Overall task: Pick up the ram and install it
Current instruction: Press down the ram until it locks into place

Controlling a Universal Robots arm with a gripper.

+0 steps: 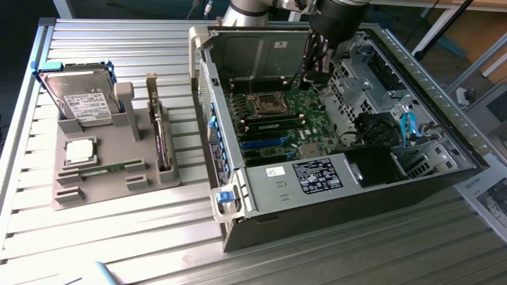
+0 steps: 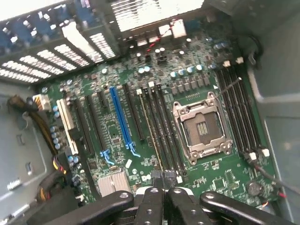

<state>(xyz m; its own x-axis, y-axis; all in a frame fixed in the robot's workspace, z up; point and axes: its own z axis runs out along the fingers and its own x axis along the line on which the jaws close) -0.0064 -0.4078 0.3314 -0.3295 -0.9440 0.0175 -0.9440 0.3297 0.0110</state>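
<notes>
Lying flat, thin green ram [image 1: 101, 170]

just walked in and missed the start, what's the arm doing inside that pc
A robot arm has its gripper shut and hanging over the green motherboard inside the open grey computer case, near the long black memory slots beside the empty silver processor socket. A thin green ram stick lies in the grey parts holder on the slatted metal table, next to a hard drive.
</notes>
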